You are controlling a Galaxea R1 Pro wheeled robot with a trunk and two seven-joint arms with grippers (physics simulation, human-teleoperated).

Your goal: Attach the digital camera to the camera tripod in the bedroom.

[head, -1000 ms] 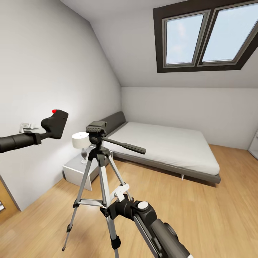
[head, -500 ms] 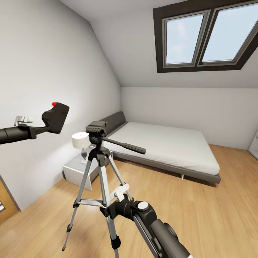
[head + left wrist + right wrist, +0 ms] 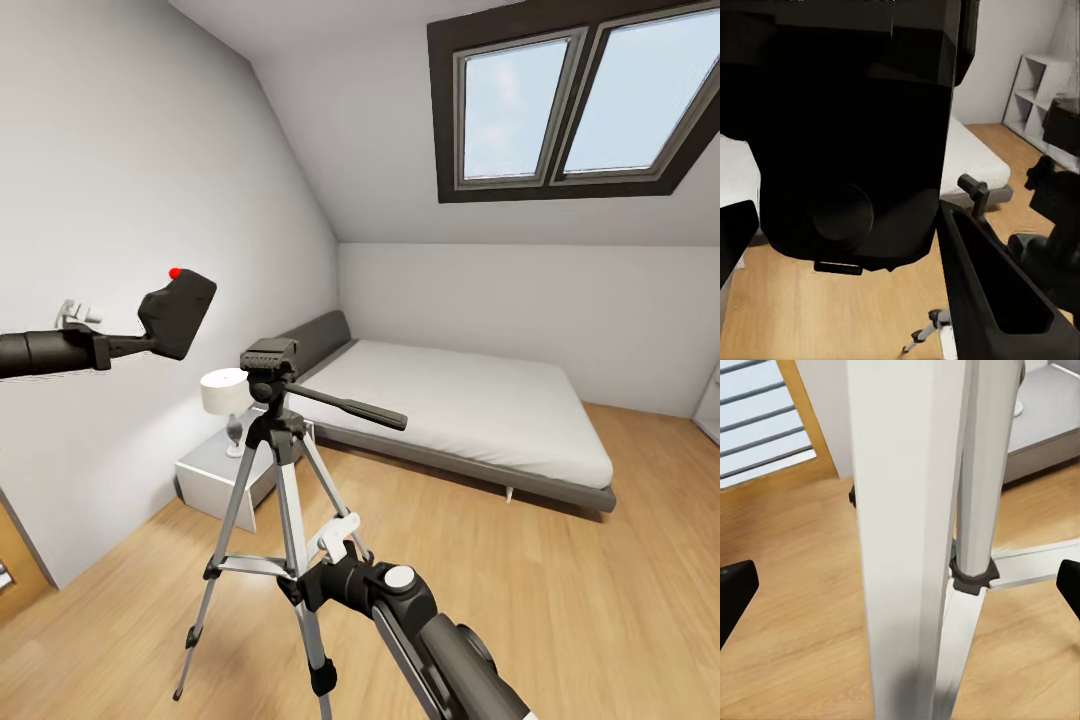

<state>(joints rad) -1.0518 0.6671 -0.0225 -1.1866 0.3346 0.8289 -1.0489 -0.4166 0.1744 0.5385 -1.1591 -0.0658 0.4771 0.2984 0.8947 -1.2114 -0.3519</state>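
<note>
Looking out from the head view, the left end effector (image 3: 125, 345) is clamped on the digital camera (image 3: 178, 313), which hangs in the air up and to the left of the camera tripod (image 3: 280, 470), its red button (image 3: 175, 272) uppermost. The camera sits higher than the tripod's black head (image 3: 269, 358) and apart from it, so it must travel right and down to meet the mounting plate. It is a small rigid body, probably light, with smooth hard faces that could slip; its flat sides are the sensible place to hold, keeping the base free for the plate. The right end effector (image 3: 325, 560) reaches to a silver leg low on the tripod, and I cannot tell from here whether it grips. The tripod stands on the wood floor before the bed (image 3: 460, 410) and nightstand (image 3: 225, 470); tall and thin-legged, it looks easy to tip.

From the left wrist view, the digital camera (image 3: 855, 135) is held tight between the fingers (image 3: 982, 292), its dark body very near the lens.

From the right wrist view, the tripod leg (image 3: 904, 532) stands between two black fingertips (image 3: 736, 585) set wide on either side, apart from it: that end effector is spread, holding nothing.
</note>
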